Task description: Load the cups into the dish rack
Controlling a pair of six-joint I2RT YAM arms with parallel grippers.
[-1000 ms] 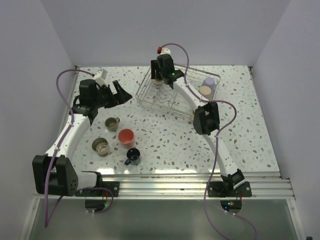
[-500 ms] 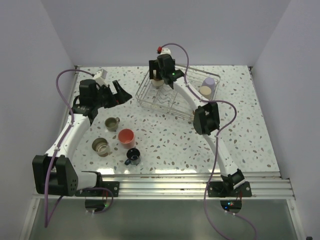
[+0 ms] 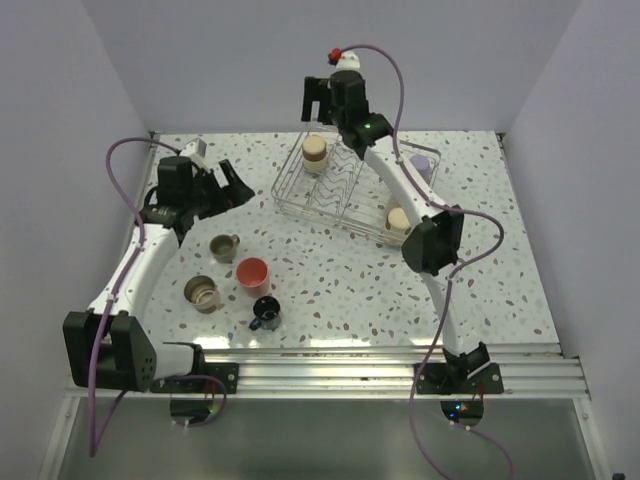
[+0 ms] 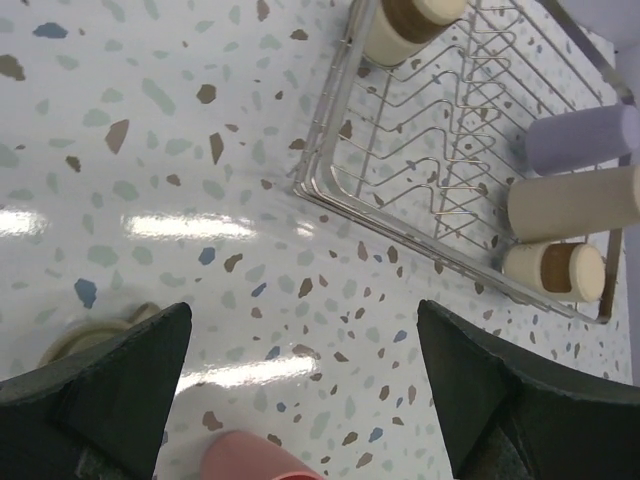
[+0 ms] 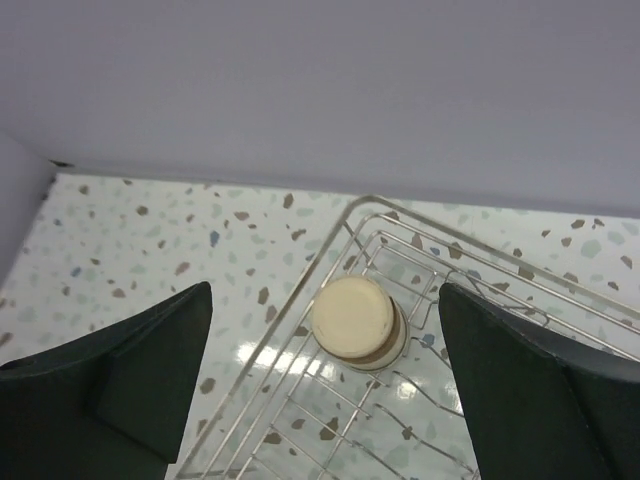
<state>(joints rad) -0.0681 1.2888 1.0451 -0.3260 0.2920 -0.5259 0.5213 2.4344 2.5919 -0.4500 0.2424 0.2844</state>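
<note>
1. Top external view: the right gripper (image 3: 316, 100) hangs high over the far left corner of the rack (image 3: 284, 196), jaws spread, nothing in them. A cream cup (image 3: 315, 151) stands in that corner directly beneath, so I call this drop-off done. Over on my left, the left gripper (image 3: 232, 186) hovers above the table (image 3: 480, 280), spread wide and empty. It sits between the rack and four loose cups: a small handled cup (image 3: 224, 246), a grey cup (image 3: 202, 292), a pink cup (image 3: 252, 273) and a black mug (image 3: 266, 313). All four are upright, mouths up as far as I can tell.
2. Left wrist view: the fingers (image 4: 110, 390) are wide apart with only tabletop between them, and the pink cup's rim pokes in at the bottom edge. At the rack's right end a lavender cup (image 4: 580, 140) and a beige tumbler (image 4: 575, 200) stand on end, side by side, long axes vertical. I can't make out which ends are the mouths. A short cream cup (image 4: 553, 272) sits just beside them in the near corner, a cream round end turned my way. The middle prongs (image 4: 440, 160) hold nothing.
3. Right wrist view: both fingers flank the frame, well apart. The cream cup stands below them, long axis vertical, a flat closed face on top, so I judge it mouth-down. Next up, I reckon, is a fetch. The left gripper needs to come straight down, straddle the pink cup's wall and pinch. Then it carries the cup over and tips it among those prongs.
</note>
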